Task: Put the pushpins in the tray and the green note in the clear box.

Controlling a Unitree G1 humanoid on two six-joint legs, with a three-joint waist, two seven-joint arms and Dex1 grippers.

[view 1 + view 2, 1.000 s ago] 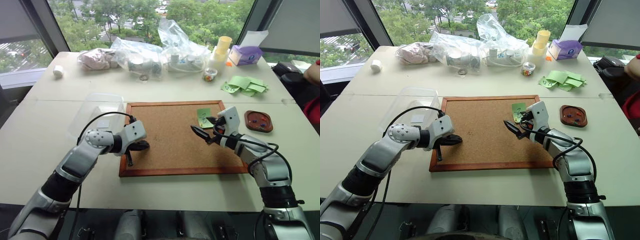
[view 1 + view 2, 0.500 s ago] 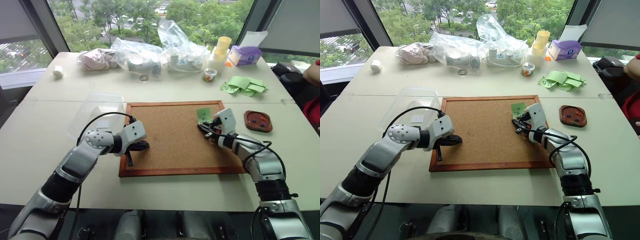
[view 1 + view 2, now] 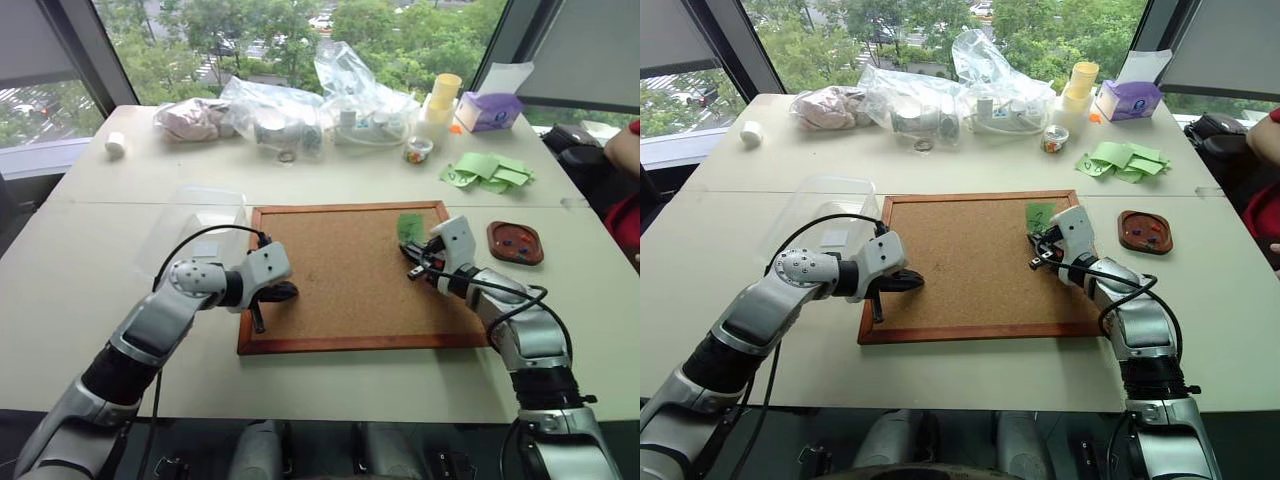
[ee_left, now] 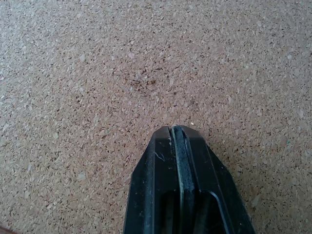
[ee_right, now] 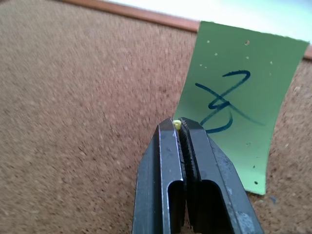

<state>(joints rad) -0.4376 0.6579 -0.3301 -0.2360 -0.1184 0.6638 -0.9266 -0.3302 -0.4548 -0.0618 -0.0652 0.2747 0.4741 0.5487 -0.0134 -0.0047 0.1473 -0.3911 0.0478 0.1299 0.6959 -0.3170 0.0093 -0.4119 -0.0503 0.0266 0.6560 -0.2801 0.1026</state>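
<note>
From the head camera we see our right gripper (image 3: 412,262) pinching the light-green paper note (image 3: 409,226) over the wood-framed corkboard (image 3: 350,300); at three o'clock sits the reddish-brown oblong tray (image 3: 516,242), at nine o'clock the clear plastic box (image 3: 200,215). Left wrist view: our left gripper (image 4: 175,130) pressed together over cork. Right wrist view: fingers (image 5: 165,141) clamped on the note's edge.
</note>
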